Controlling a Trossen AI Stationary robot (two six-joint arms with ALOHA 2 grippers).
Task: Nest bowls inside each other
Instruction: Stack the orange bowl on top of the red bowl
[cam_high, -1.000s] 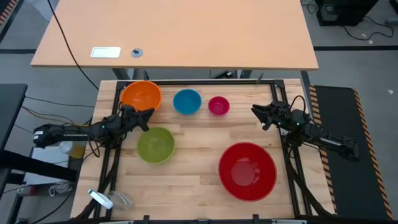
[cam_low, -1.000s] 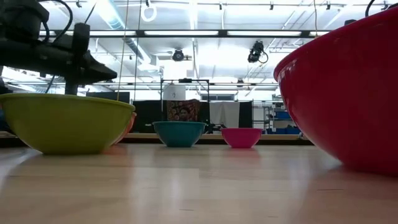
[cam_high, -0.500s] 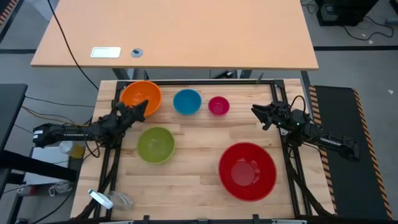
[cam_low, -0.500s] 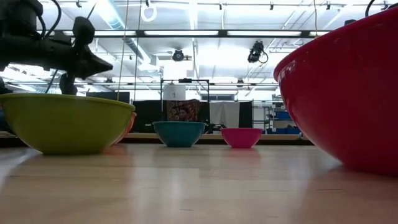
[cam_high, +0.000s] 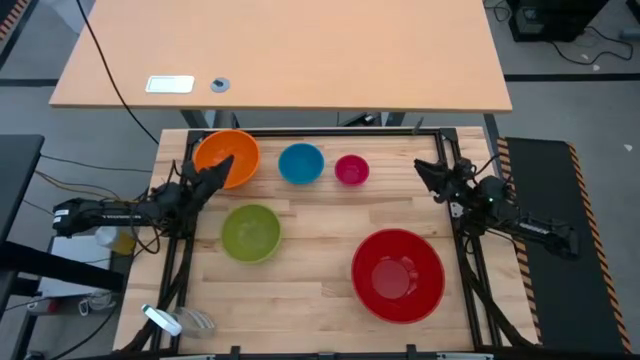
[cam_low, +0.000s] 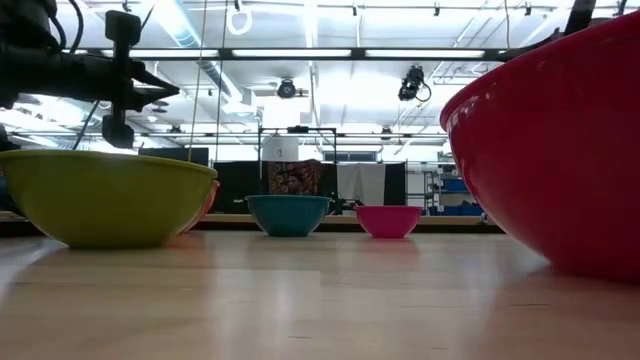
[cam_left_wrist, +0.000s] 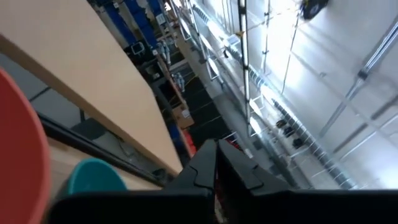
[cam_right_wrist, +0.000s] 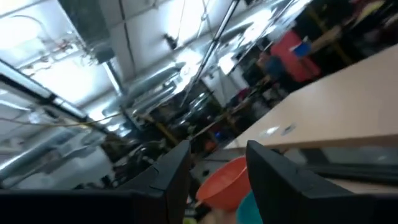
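Five bowls rest on their bases on the wooden table. The orange bowl (cam_high: 226, 156), blue bowl (cam_high: 301, 164) and pink bowl (cam_high: 351, 170) form a row along the far edge. The green bowl (cam_high: 250, 232) sits near the left and the big red bowl (cam_high: 397, 275) near the right. My left gripper (cam_high: 224, 166) is shut and hangs raised over the orange bowl's near rim, well above the green bowl (cam_low: 105, 195) in the low view. At the right edge, beyond the pink bowl, my right gripper (cam_high: 421, 167) is open and holds nothing.
A black frame rail (cam_high: 320, 131) runs along the table's far edge, with side rails by both arm bases. A light desk (cam_high: 300, 60) stands beyond it. A small clear object (cam_high: 165, 320) lies at the near left corner. Bare wood lies between the green and red bowls.
My left gripper has swung from beside the green bowl toward the far edge, now over the orange bowl's near rim. It has risen, rolled and tipped its shut fingers upward. My right gripper has tipped its fingers up a little. No bowl has moved.
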